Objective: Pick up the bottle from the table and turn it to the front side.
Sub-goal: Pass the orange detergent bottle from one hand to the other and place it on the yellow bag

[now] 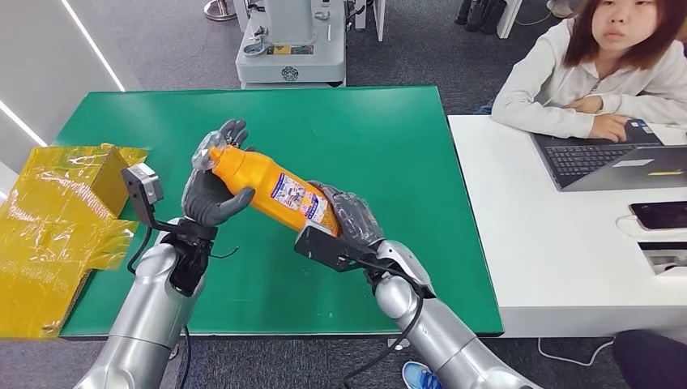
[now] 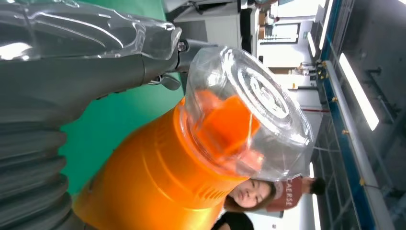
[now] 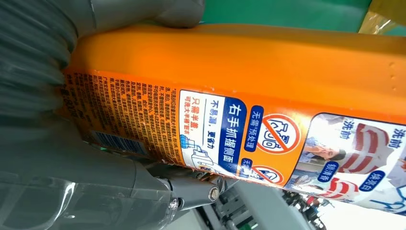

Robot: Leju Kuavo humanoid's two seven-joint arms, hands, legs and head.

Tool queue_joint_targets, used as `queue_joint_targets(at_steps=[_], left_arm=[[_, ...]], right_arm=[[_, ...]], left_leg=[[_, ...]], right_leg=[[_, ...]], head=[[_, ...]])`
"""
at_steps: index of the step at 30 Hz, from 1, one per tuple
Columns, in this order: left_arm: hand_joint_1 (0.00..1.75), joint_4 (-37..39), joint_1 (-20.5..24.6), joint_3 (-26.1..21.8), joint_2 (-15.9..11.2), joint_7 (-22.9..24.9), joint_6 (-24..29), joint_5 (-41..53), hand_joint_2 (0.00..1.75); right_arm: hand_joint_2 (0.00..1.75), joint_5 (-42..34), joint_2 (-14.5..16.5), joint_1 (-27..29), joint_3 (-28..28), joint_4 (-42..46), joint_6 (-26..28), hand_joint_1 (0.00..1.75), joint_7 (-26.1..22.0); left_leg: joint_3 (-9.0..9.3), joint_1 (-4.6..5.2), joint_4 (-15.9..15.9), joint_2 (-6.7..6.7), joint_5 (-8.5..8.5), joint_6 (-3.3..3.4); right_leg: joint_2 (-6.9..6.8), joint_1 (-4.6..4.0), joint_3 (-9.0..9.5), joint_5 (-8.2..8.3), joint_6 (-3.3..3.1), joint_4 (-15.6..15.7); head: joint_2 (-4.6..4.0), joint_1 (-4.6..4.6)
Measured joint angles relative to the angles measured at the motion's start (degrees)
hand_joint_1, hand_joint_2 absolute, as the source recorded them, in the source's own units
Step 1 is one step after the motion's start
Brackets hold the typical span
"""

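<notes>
Head view: yellow film (image 1: 57, 219) lies crumpled at the green table's (image 1: 364, 146) left edge, and a person (image 1: 599, 73) sits at a laptop (image 1: 616, 162) on the white table beside it. The orange bottle (image 1: 271, 188) is held tilted above the green table, the left robot hand (image 1: 212, 190) open around its neck end and the right robot hand (image 1: 350, 215) gripping its base.

Left wrist view: the bottle's clear cap (image 2: 249, 110) sits beside the index finger.

Right wrist view: the printed label (image 3: 268, 139) faces the camera, with fingers (image 3: 143, 12) wrapped around the bottle.

Head view looks down on the green table (image 1: 381, 138); both wrist views sit close against the shared bottle (image 1: 271, 188).
</notes>
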State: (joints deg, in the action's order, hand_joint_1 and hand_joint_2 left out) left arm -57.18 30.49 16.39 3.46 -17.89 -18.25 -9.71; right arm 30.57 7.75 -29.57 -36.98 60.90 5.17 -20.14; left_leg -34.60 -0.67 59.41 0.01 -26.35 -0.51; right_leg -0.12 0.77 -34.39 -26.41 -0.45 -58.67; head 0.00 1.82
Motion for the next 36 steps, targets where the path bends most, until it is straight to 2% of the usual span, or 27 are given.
queue_joint_targets(at_steps=[7, 9, 10, 11, 13, 14, 33, 34, 36], left_arm=[[0.0, 3.82, 1.85, 0.36, 0.33, -1.12, 0.77, 0.82, 1.75], [0.4, 3.99, 1.99, 0.36, 0.36, -1.09, 0.55, 0.65, 1.75], [0.76, 4.02, 2.03, 0.36, 0.36, -1.04, 0.4, 0.5, 1.75], [1.2, 4.05, 2.07, 0.35, 0.36, -1.0, 0.24, 0.29, 1.75], [1.67, 4.09, 2.09, 0.35, 0.37, -0.95, -0.05, -0.12, 1.75], [1.75, 4.09, 2.09, 0.35, 0.38, -0.95, -0.22, -0.36, 1.75], [1.75, 6.18, 3.01, 0.36, -0.14, 0.89, -4.4, -5.41, 1.75], [1.75, 6.37, 3.05, 0.36, -0.17, 0.89, -4.53, -5.52, 1.75], [1.75, 6.75, 3.12, 0.36, -0.24, 0.89, -4.73, -5.74, 1.75]], right_arm=[[1.75, 0.07, -0.83, 0.12, 0.0, 1.22, 0.53, 1.75, 0.65], [1.75, -0.12, -0.92, 0.12, 0.0, 1.33, 0.55, 1.75, 0.55], [1.75, -0.24, -0.93, 0.11, 0.0, 1.36, 0.55, 1.75, 0.51], [1.75, -0.37, -0.93, 0.11, 0.0, 1.37, 0.56, 1.75, 0.48], [1.75, -0.58, -0.93, 0.08, 0.0, 1.36, 0.63, 1.75, 0.48], [1.75, -0.67, -0.93, 0.06, 0.0, 1.36, 0.69, 1.75, 0.48], [1.75, -1.24, -0.93, 0.06, -0.59, 1.35, 0.9, 1.73, 0.27], [1.75, -1.23, -0.93, 0.08, -0.59, 1.35, 0.9, 1.61, 0.27], [1.75, -1.21, -0.93, 0.11, -0.59, 1.35, 0.9, 0.75, 0.26]], left_leg=[[-0.01, 0.0, 0.0, -0.01, 0.0, 0.0], [-0.01, 0.0, 0.0, -0.01, 0.0, 0.0], [-0.01, 0.0, -0.01, -0.01, 0.0, 0.0], [-0.01, 0.0, -0.01, -0.01, 0.0, 0.0], [-0.02, 0.0, -0.01, -0.02, 0.0, 0.0], [-0.02, 0.0, -0.01, -0.02, 0.0, 0.0], [-0.02, 0.0, -0.01, -0.03, 0.0, 0.0], [-0.02, 0.0, -0.01, -0.03, 0.0, 0.0], [-0.02, 0.0, -0.01, -0.03, 0.0, 0.0]], right_leg=[[0.0, 0.0, 0.0, 0.0, 0.0, 0.0], [0.0, 0.0, 0.0, 0.0, 0.0, 0.0], [0.0, 0.0, 0.0, 0.0, 0.0, 0.0], [0.0, 0.0, 0.0, 0.0, 0.0, 0.0], [-0.01, 0.0, 0.0, 0.0, 0.0, -0.01], [-0.01, 0.0, 0.0, 0.0, 0.0, -0.01], [-0.01, 0.0, 0.0, 0.0, 0.0, -0.01], [-0.01, 0.0, 0.0, 0.0, 0.0, -0.01], [-0.01, 0.0, 0.0, 0.0, 0.0, -0.01]], head=[[0.0, 0.0], [0.0, 0.0], [0.0, 0.01], [0.0, 0.01], [0.0, 0.01], [0.0, 0.01], [0.0, -0.01], [0.0, -0.01], [0.0, -0.01]])
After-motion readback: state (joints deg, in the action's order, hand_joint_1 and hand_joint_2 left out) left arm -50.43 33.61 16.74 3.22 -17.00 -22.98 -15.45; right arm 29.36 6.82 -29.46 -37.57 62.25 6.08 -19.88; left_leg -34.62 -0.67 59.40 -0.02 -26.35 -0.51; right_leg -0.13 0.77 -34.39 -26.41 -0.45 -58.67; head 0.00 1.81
